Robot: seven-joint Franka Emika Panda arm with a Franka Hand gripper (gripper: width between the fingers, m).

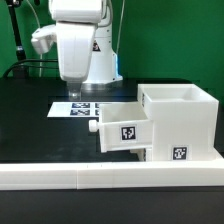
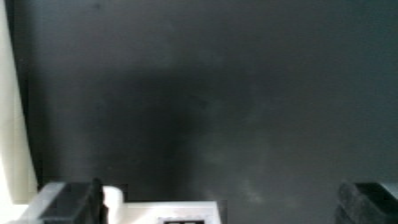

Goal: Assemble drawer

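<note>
surface: black table (image 1: 25,120), green backdrop.
gripper (image 1: 74,92): released, empty, over the marker board (image 1: 85,108).
tray (image 1: 122,126): beyond gripper, half inside casing (image 1: 185,120).
risk: skewed push jams tray.

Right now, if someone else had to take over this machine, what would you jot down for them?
Tool: open, holding nothing, hanging above the flat white marker board and the black table.
Parts: the tall white plastic cube-like casing stands against the long low white rail. One white knobbed tray sits partly pushed into the casing, knob end sticking out.
Done: that tray is started.
Left: push it fully home; a second tray shows below it, shut.
</note>
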